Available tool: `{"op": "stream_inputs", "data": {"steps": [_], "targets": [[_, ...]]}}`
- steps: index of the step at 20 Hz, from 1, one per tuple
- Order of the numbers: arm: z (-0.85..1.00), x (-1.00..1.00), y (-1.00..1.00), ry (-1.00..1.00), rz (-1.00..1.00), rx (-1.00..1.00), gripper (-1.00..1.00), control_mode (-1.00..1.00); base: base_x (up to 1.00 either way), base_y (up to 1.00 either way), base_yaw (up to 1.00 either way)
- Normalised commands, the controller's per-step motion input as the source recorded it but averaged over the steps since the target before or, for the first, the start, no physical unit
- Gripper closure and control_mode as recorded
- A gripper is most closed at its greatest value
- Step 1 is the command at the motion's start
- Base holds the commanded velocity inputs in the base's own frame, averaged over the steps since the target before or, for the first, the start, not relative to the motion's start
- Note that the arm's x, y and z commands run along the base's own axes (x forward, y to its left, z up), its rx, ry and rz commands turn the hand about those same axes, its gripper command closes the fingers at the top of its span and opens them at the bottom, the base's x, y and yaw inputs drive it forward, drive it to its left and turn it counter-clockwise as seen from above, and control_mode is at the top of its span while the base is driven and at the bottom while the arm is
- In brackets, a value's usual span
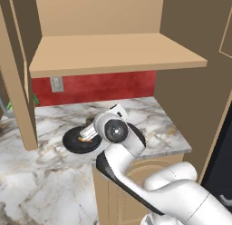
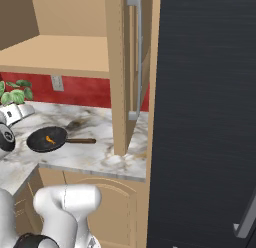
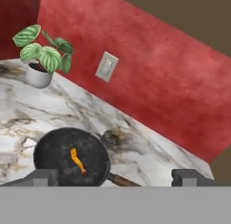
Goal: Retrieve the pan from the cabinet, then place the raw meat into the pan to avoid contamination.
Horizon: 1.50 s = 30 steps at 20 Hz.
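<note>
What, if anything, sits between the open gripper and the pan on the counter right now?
Nothing visible does. In the hand view the gripper is open well away from the frying pan, which lies on the marble counter with a small orange piece of food inside. The potted plant stands well off to one side.

The frying pan (image 3: 72,157) is matte black with a mottled grey inside and a dark brown handle (image 3: 122,180); the small piece (image 3: 77,160) lying in it is orange. The countertop (image 3: 149,162) is white marble veined grey and brown. The back wall (image 3: 171,78) is mottled red, with a pale grey switch plate (image 3: 106,67). The potted plant (image 3: 43,53) has green, pale-striped leaves in a white pot. The cabinet shelf (image 1: 113,51) is plain tan wood.
</note>
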Motion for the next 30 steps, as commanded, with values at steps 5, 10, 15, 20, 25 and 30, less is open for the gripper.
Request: {"op": "stream_inputs", "data": {"steps": [5, 10, 15, 20, 25, 30], "targets": [[0.18, -0.58, 0.03, -0.04, -0.16, -0.02, -1.0, -1.0, 0.0, 0.0, 0.0], [0.29, -0.54, 0.08, 0.0, -0.16, 0.0, -1.0, -1.0, 0.0, 0.0, 0.0], [0.32, -0.52, 0.12, 0.0, -0.17, 0.0, -1.0, -1.0, 0.0, 0.0, 0.0], [-0.03, -0.45, 0.22, -0.03, -0.16, -0.01, -1.0, -1.0, 0.0, 0.0, 0.0], [-0.51, -0.19, 0.24, -0.08, -0.09, -0.04, -1.0, -1.0, 0.0, 0.0, 0.0], [-0.54, -0.03, 0.21, -0.04, -0.06, -0.04, -1.0, -1.0, 0.0, 0.0, 0.0]]}}
